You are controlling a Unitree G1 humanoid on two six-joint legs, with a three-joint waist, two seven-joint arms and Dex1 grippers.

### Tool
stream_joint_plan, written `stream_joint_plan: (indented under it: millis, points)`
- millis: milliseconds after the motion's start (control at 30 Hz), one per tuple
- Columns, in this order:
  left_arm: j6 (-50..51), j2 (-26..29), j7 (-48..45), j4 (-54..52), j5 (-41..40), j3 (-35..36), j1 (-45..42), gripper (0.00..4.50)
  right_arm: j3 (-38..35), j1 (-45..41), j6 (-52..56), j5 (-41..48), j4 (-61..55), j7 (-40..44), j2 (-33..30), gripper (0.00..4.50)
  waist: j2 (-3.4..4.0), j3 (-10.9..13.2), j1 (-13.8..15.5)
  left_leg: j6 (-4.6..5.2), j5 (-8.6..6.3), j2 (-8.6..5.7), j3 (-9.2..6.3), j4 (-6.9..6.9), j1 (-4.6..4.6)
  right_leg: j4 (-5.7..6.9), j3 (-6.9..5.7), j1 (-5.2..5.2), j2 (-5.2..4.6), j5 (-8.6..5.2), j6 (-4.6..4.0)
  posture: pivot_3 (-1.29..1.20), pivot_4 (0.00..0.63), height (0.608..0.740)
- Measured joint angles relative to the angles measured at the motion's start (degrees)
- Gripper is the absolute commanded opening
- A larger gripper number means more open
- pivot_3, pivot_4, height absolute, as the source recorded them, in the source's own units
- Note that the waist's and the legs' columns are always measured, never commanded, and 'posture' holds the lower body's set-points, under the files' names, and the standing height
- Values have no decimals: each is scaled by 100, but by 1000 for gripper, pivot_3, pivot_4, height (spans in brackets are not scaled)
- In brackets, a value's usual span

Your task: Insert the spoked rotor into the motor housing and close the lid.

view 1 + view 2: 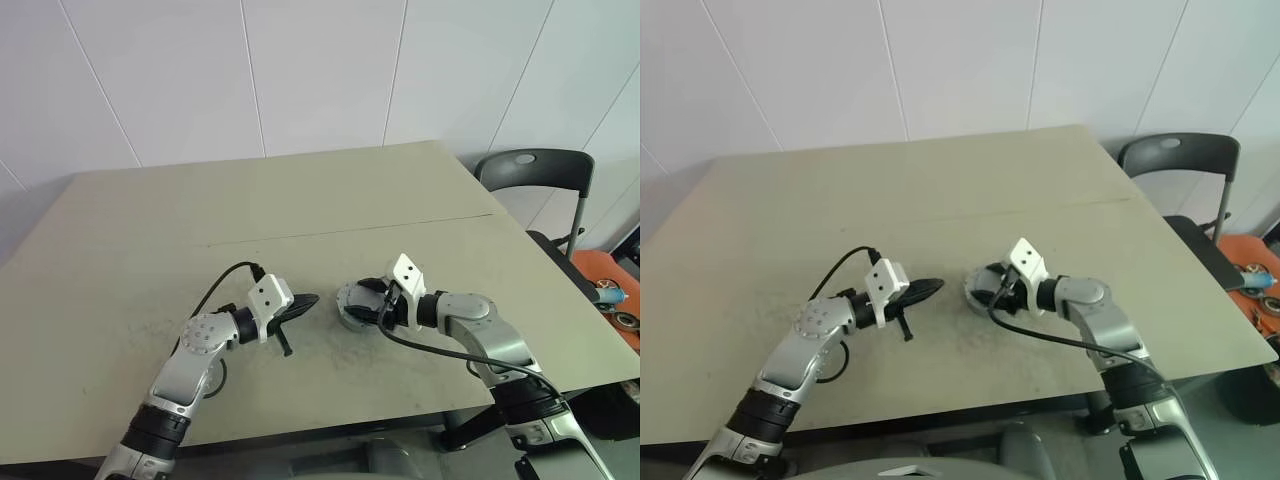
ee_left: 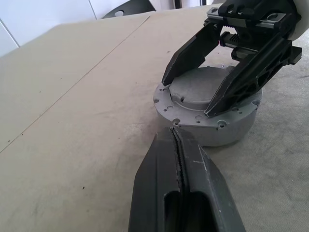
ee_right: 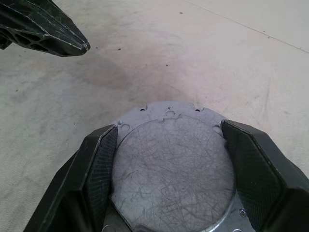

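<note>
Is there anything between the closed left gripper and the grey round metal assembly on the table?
Nothing visible. Bare table separates the left gripper from the grey round metal assembly, which the right gripper already straddles.

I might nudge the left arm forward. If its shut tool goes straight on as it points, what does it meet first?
Probably the side of the round grey motor housing, just ahead of the left tool; the right tool straddles the raised disc on top.
</note>
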Motion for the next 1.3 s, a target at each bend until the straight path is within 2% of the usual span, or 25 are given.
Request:
stream_joint_plan:
  millis: [367, 1300]
  points:
    - [0, -13, 32, -12, 9, -10, 37, 0, -167, -31, 237, 307, 19, 186, -35, 3067, 1, 1, 6, 0, 0, -1, 1, 0, -9, -3, 0, -6, -1, 6, -9, 0, 0, 740]
    - [312, 24, 50, -312, -7, -7, 9, 0, 82, -126, -11, -121, 143, -44, -83, 3067, 1, 0, 6, -7, 5, -1, 3, 10, 7, 3, 1, 10, 2, 1, -2, 0, 0, 740]
